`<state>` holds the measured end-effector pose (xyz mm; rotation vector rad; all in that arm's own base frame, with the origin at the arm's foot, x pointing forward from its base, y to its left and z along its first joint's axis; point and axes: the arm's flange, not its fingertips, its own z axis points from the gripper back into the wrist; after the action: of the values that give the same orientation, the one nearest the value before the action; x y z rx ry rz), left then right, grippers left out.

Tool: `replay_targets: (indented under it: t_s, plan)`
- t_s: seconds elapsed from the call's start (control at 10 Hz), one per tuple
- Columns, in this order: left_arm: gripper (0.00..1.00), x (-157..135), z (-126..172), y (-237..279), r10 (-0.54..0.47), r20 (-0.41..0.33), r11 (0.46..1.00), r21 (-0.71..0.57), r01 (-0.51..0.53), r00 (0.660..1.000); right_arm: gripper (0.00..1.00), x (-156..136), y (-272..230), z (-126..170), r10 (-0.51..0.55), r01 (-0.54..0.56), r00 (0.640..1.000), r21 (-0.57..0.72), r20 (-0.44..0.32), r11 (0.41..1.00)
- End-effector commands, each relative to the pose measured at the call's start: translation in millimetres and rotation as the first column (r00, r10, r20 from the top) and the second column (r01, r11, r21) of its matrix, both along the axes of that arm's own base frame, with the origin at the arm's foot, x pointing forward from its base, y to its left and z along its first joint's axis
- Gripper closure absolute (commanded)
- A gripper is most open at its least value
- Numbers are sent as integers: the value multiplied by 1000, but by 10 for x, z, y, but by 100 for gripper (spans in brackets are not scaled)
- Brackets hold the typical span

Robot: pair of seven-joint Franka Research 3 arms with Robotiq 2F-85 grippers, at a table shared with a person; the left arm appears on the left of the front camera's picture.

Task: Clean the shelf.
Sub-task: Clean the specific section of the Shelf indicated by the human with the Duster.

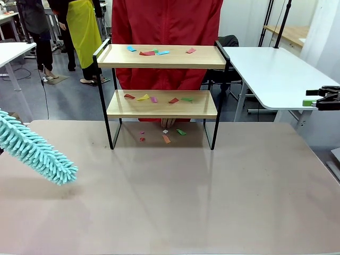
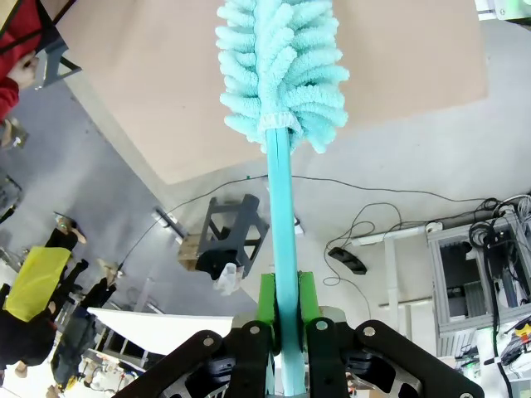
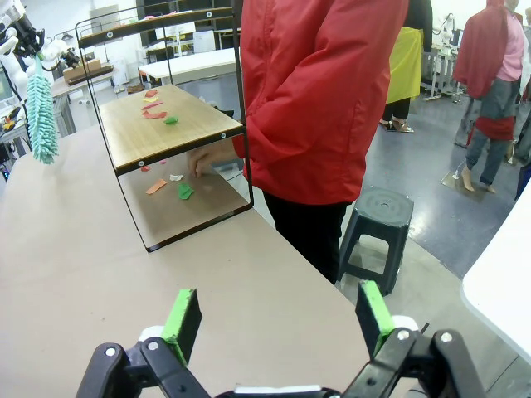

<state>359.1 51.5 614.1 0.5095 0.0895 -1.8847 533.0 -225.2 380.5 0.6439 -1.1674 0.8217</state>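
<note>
The shelf [image 1: 202,57] stands at the far middle of the brown table [image 1: 186,196]. Coloured paper scraps lie on its top board [image 1: 154,52], on its lower board [image 1: 159,99] and on the tabletop beneath it [image 1: 167,135]. A teal fluffy duster [image 1: 37,154] hangs over the table's left side. My left gripper [image 2: 286,303] is shut on the duster's handle [image 2: 282,207]. My right gripper [image 1: 311,98] hovers off the table's right side, open, with nothing between its pads [image 3: 182,319]. From there the shelf [image 3: 191,133] and the duster [image 3: 40,116] are far off.
A person in a red jacket [image 1: 167,26] stands right behind the shelf, one hand [image 3: 202,162] low by the scraps under it. A white table [image 1: 276,74] is at the right, a black stool [image 3: 377,215] beside the person. Other people stand further back.
</note>
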Motion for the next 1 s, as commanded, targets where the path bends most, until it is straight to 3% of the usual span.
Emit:
replay_targets:
  t_s: [0.0, 0.9]
  plan:
    - [87, 18, 28, 29, -1, 14, 1000, 3, 1, 1000, 0, -7, 28, 21, 3, -3, 1000, 3, 4, 1000]
    - [87, 18, 28, 29, -1, 14, 1000, 3, 1, 1000, 0, -7, 28, 21, 3, -3, 1000, 3, 4, 1000]
